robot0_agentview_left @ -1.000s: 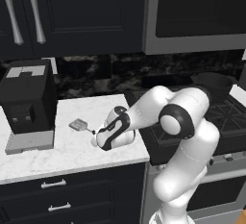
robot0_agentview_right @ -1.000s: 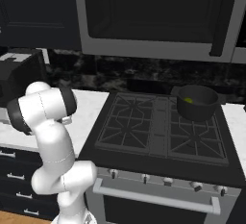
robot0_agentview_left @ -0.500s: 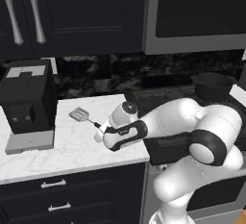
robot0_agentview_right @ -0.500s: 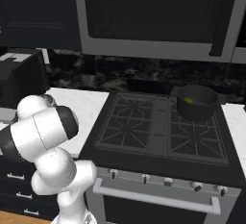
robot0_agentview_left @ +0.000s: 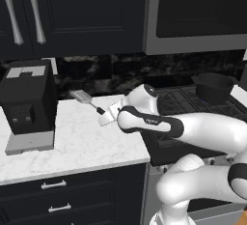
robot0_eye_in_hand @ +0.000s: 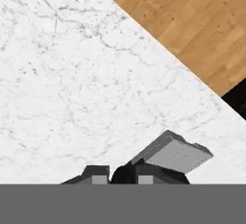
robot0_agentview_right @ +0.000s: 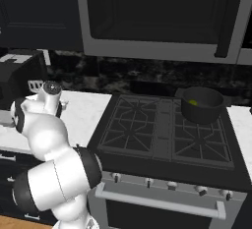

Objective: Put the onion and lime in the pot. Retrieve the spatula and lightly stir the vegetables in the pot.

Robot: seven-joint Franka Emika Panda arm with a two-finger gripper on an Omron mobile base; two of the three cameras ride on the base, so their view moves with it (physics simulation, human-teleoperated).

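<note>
one slotted silver-grey spatula with thin black handle point(robot0_agentview_left: 87, 100) sits clamped in the two-finger gripper point(robot0_agentview_left: 107, 116); carry it level toward the round dark pot point(robot0_agentview_right: 202, 104).

Glossy white rounded arm point(robot0_agentview_left: 207, 132) with dark joint bands.

The thin black handle of the silver-grey slotted spatula point(robot0_agentview_left: 83, 96) is covered at 4 o'clock by the hand point(robot0_agentview_left: 107, 117). The round dark pot has a small yellow item inside.
</note>
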